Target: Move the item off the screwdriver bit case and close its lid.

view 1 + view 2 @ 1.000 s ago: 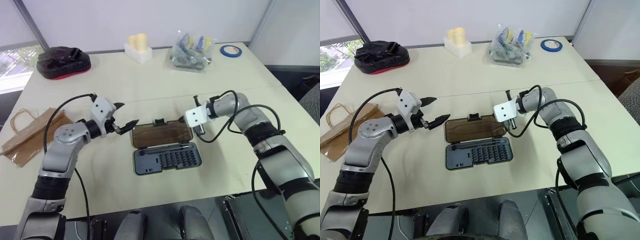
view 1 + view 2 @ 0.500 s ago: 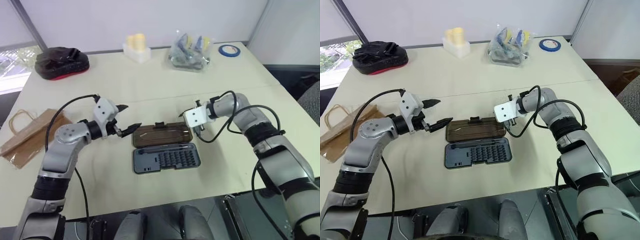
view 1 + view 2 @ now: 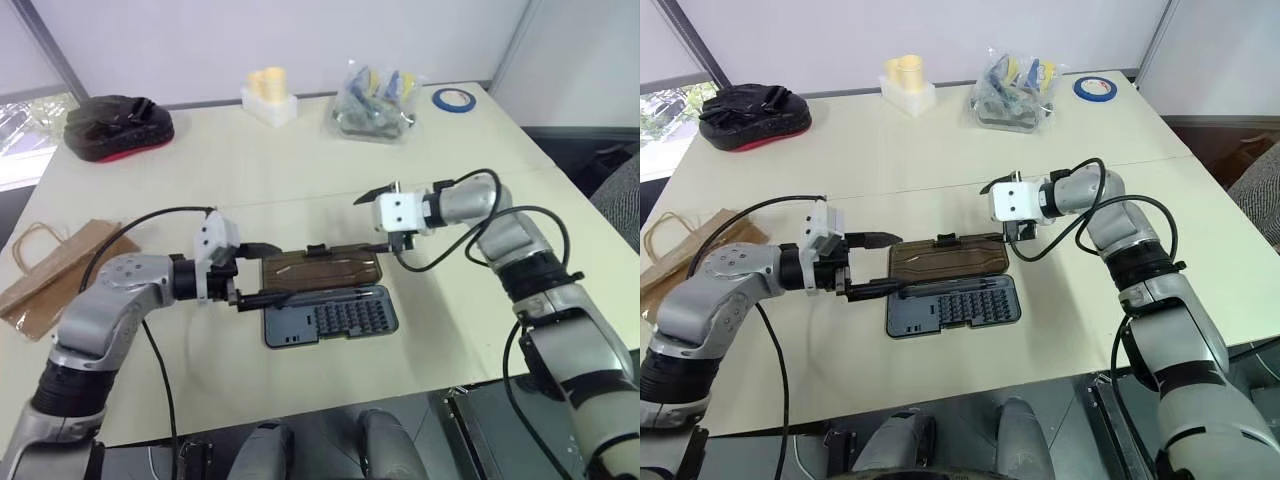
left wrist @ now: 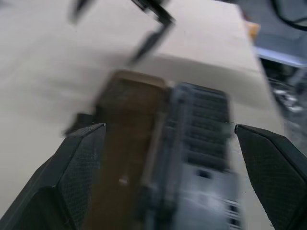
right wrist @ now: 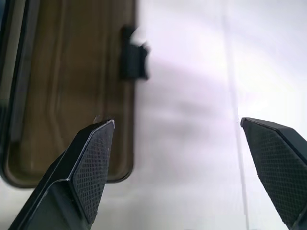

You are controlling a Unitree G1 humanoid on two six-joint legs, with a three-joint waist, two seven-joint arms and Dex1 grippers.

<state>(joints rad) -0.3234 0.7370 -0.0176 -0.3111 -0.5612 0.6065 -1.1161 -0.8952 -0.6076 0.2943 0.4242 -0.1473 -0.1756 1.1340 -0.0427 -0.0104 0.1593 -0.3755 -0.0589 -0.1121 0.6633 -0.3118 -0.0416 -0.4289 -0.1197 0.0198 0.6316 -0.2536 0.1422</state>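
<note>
The bag (image 3: 60,275) lies flat on the desk (image 3: 330,170), far off to the left of the case (image 3: 328,315). It does not touch the case. So the first job looks done: nothing sits on the case.

The lid (image 3: 322,270) is open. It is brown and see-through, and it lies behind the grey tray of bits, on the far side from the robot. Its small black latch (image 3: 317,248) is at the far edge. From the head views I cannot tell if the lid lies flat on the desk or is lifted a little.

The left pincer (image 3: 262,272) is raised above the left end of the case. Its two fingers are wide apart and hold nothing. The left wrist view shows the lid and tray between them.

The right pincer (image 3: 381,219) is above the far right corner of the lid. Its fingers are wide apart too, and nothing is in them. In the right wrist view the lid lies below one finger (image 5: 88,165), with a gap.

The step now is closing the lid. I think a pincer must next get under or behind the far edge, swing the lid over the tray, and press until the latch snaps. The case could slide.
</note>
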